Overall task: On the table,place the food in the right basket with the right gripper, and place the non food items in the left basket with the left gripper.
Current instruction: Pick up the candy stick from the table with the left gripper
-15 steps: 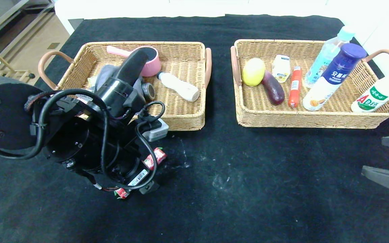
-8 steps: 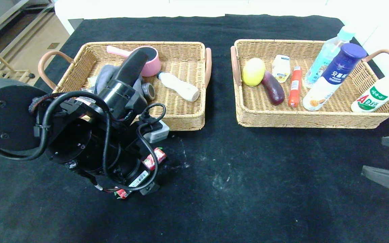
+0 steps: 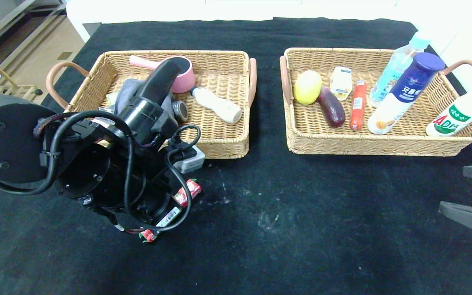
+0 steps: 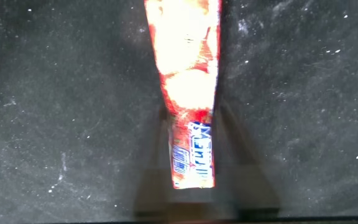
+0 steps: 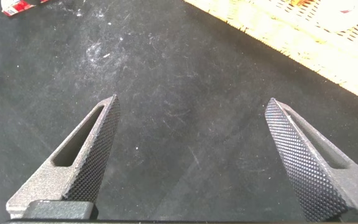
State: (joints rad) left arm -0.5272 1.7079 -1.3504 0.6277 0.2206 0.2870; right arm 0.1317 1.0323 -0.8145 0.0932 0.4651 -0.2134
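A red snack bar (image 4: 188, 93) lies on the black table in front of the left basket (image 3: 223, 148). In the head view only its two ends (image 3: 187, 192) show from under my left arm. My left gripper (image 4: 193, 115) is down at the table, and its fingers press on both long sides of the bar. The gripper itself is hidden under the arm in the head view. My right gripper (image 5: 192, 102) is open and empty over bare table at the right edge, also seen in the head view (image 3: 451, 188). The right basket (image 3: 383, 145) stands beyond it.
The left basket holds a pink cup (image 3: 182, 78), a white bottle (image 3: 217, 105), grey cloth and a small round tin. The right basket holds a lemon (image 3: 307, 87), an eggplant (image 3: 331, 107), a sausage (image 3: 357, 105), a sachet and three bottles. Bare black cloth lies between the arms.
The dark finger part that stuck out beside the bar's near end has drawn in under the arm. The left gripper has closed on the bar. The bar and the right arm have not moved.
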